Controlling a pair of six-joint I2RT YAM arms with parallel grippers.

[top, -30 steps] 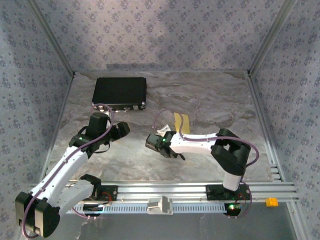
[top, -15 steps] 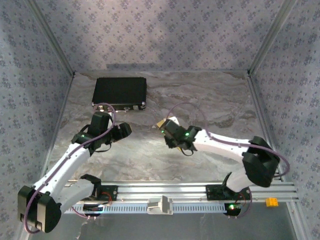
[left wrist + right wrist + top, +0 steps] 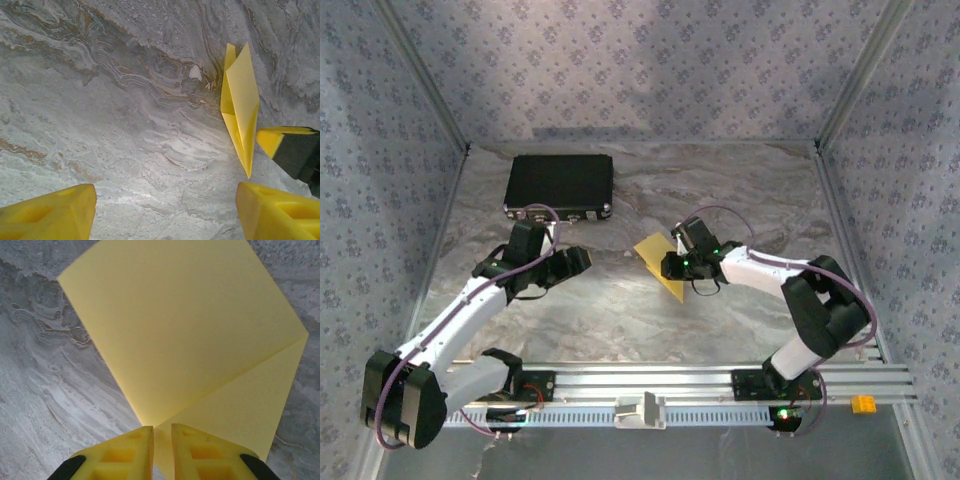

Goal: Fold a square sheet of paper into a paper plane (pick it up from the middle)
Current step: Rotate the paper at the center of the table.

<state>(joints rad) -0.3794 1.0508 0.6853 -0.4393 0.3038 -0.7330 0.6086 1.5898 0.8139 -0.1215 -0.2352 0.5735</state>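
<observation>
Down-table and to the right of the black case (image 3: pixel 560 185), the square sheet of paper (image 3: pixel 652 258) sits partly folded, one flap creased over. Seen from the left wrist it is tipped up off the marbled table (image 3: pixel 620 320) rather than lying flat. Its long axis runs on a slant, from a corner on the case side to a point aimed away from the case toward the arm bases. The right gripper (image 3: pixel 162 440) is the one on it: its jaws are slightly apart with nothing caught between them, by the middle of the sheet's right side. The left gripper (image 3: pixel 580 260) hangs below the case, apart from the sheet, with bare table between them. Its fingers (image 3: pixel 50 215) are spread wide with nothing between them, and its mouth is turned toward the paper. My guess is that any next crease needs that left arm to cross toward the sheet's free, case-side edge.
</observation>
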